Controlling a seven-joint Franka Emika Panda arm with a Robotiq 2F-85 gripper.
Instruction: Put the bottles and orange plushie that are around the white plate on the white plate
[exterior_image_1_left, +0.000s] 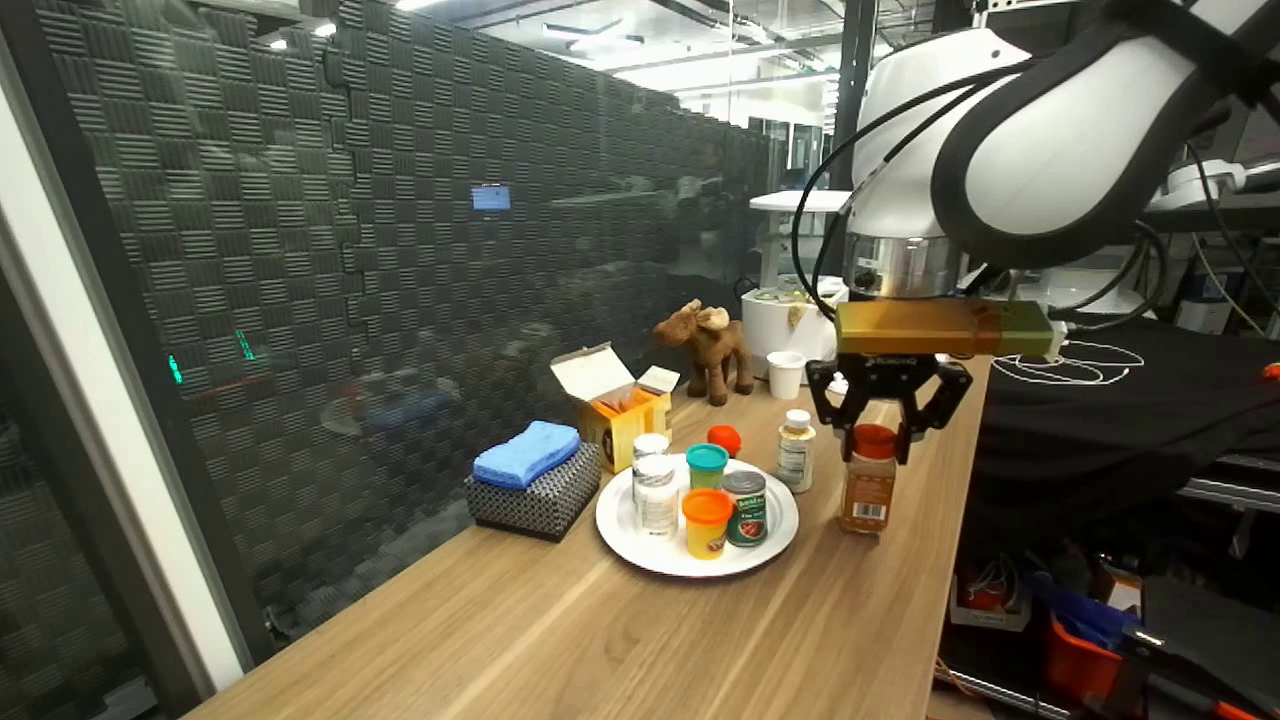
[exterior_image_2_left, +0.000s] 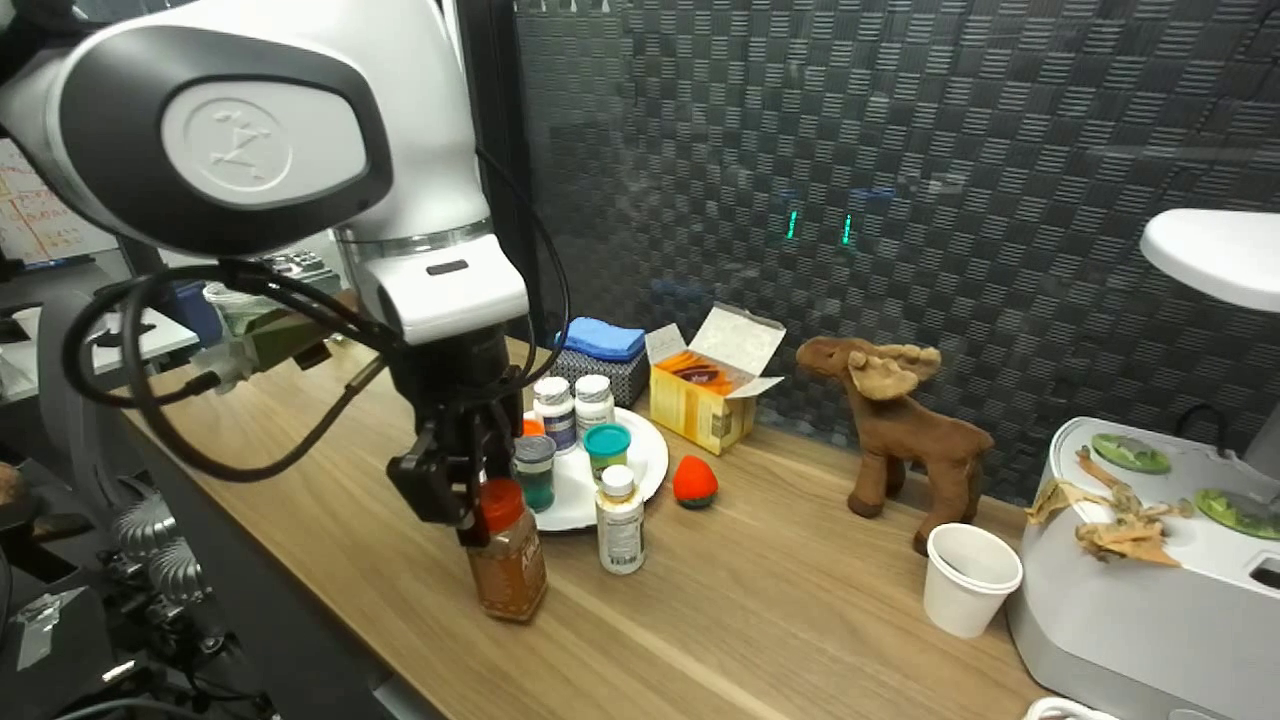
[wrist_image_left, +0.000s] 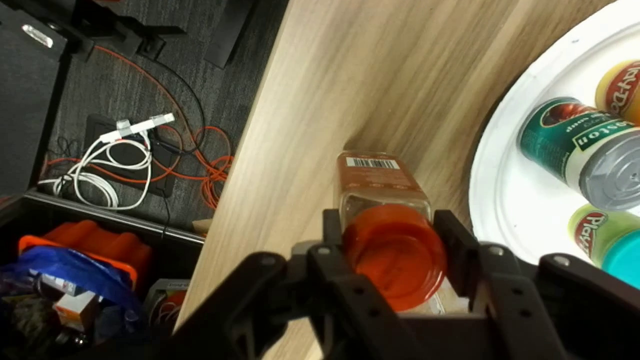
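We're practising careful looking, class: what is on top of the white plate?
Standing on the white plate: two white bottles, a green can, a teal-lidded tub and an orange-lidded tub. The plate beneath them is visible.

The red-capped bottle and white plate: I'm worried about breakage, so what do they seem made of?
Red-capped bottle: plastic or possibly glass, shiny and see-through below its red cap, whose smooth gloss suggests plastic.
White plate: smooth white finish; could be plastic, ceramic or coated paper.
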